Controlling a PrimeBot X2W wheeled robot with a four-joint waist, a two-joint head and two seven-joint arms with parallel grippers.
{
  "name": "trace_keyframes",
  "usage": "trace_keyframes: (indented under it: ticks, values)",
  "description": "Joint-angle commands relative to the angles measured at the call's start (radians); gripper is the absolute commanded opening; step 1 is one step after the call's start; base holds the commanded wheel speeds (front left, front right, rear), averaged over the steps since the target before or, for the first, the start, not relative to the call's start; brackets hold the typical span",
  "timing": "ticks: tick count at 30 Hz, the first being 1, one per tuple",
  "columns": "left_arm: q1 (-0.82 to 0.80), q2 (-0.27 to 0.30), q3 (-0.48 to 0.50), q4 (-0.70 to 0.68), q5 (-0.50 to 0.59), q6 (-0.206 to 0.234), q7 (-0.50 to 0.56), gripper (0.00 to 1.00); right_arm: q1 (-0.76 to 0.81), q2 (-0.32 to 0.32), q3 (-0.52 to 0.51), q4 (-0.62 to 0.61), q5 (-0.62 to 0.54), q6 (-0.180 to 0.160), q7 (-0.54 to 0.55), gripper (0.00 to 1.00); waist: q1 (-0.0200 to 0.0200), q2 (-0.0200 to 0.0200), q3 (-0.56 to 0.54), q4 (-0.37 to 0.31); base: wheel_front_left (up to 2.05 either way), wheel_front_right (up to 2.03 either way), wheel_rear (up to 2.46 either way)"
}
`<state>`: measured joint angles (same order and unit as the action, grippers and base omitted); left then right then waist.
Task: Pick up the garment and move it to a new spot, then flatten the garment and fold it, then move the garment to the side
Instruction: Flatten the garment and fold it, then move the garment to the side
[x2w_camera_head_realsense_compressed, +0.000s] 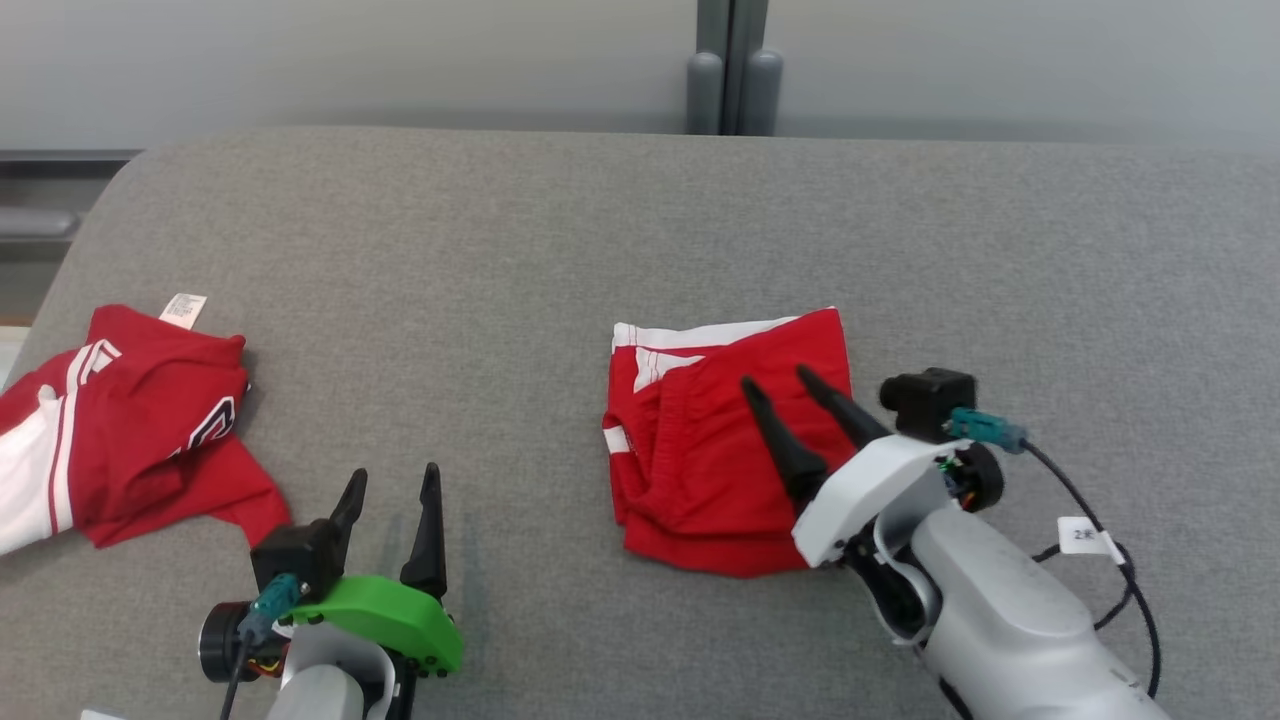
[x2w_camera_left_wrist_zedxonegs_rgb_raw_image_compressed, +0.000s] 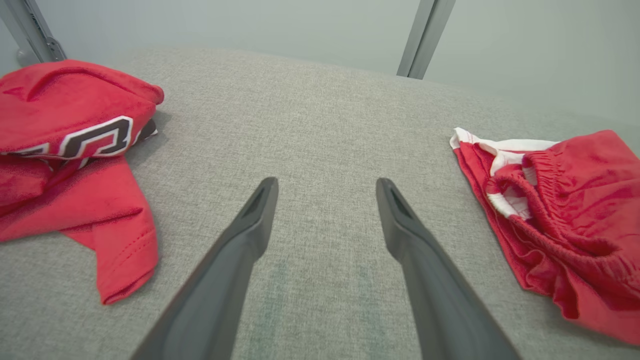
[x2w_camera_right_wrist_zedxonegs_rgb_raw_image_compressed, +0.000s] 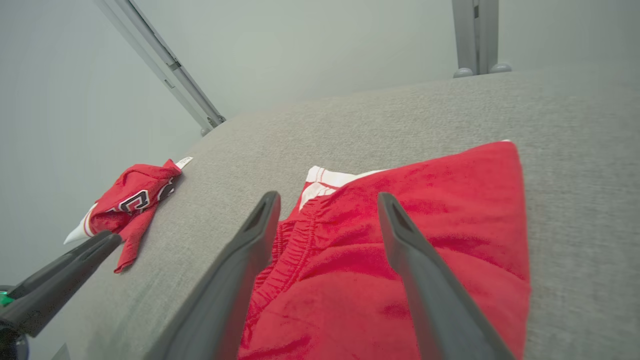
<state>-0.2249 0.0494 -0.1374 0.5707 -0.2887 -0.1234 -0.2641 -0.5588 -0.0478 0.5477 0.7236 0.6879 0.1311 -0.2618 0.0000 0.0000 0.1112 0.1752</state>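
jersey (x2w_camera_head_realsense_compressed: 140, 420) 1 | shorts (x2w_camera_head_realsense_compressed: 700, 480) 1 | left gripper (x2w_camera_head_realsense_compressed: 395, 470) + right gripper (x2w_camera_head_realsense_compressed: 775, 375) = 2 | table (x2w_camera_head_realsense_compressed: 600, 230) 1

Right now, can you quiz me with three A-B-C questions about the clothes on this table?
1. Where is the jersey? A) near the table's left edge B) in the middle C) hanging off the far side
2. How many red clothes lie on the table? A) one B) two C) four
3. The right gripper above the shorts is: A) open B) shut on the shorts C) shut on the jersey
Answers: 1 A, it lies far left in the head view. 2 B, a jersey and shorts. 3 A, its fingers stand apart, cloth lying loose below.
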Motion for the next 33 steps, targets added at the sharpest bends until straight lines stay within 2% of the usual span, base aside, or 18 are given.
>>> trace_keyframes:
  ticks: [1, 4, 8, 10, 14, 20, 24, 33]
  values:
    - [0.024, 0.003, 0.010, -0.009, 0.015, 0.001, 0.000, 1.00, 0.028, -0.007, -0.050, 0.006, -0.055, -0.001, -0.003, 1.00, 0.0000, 0.0000, -0.009, -0.027, 0.00, 0.00, 0.00]
    - [0.035, 0.003, 0.026, -0.036, 0.040, 0.002, 0.000, 1.00, 0.081, -0.010, -0.192, -0.020, -0.206, -0.001, -0.004, 1.00, 0.0000, 0.0000, -0.013, -0.054, 0.00, 0.00, 0.00]
    - [0.052, 0.004, 0.040, -0.073, 0.092, 0.003, 0.000, 1.00, 0.154, -0.012, -0.333, -0.069, -0.381, -0.001, -0.004, 1.00, 0.0000, 0.0000, -0.016, -0.078, 0.00, 0.00, 0.00]
    - [0.057, 0.004, 0.047, -0.100, 0.119, 0.002, 0.000, 1.00, 0.187, -0.011, -0.405, -0.097, -0.425, -0.001, -0.004, 1.00, 0.0000, 0.0000, -0.015, -0.090, 0.00, 0.00, 0.00]
    - [0.081, 0.005, 0.076, -0.149, 0.164, 0.005, 0.000, 1.00, 0.245, -0.006, -0.474, -0.145, -0.524, -0.001, -0.004, 1.00, 0.0000, 0.0000, -0.017, -0.105, 0.00, 0.00, 0.00]
    - [0.148, 0.004, 0.086, -0.189, 0.212, 0.005, 0.000, 1.00, 0.333, -0.005, -0.521, -0.190, -0.592, -0.001, -0.004, 1.00, 0.0000, 0.0000, -0.044, -0.115, 0.00, 0.00, 0.00]
    - [0.195, 0.004, 0.082, -0.196, 0.196, 0.009, 0.000, 1.00, 0.386, -0.005, -0.525, -0.213, -0.601, -0.001, -0.004, 1.00, 0.0000, 0.0000, -0.057, -0.116, 0.00, 0.00, 0.00]
    - [0.200, 0.004, 0.068, -0.208, 0.182, 0.010, 0.000, 1.00, 0.384, -0.005, -0.490, -0.216, -0.591, -0.001, -0.004, 1.00, 0.0000, 0.0000, -0.047, -0.101, 0.00, 0.00, 0.00]
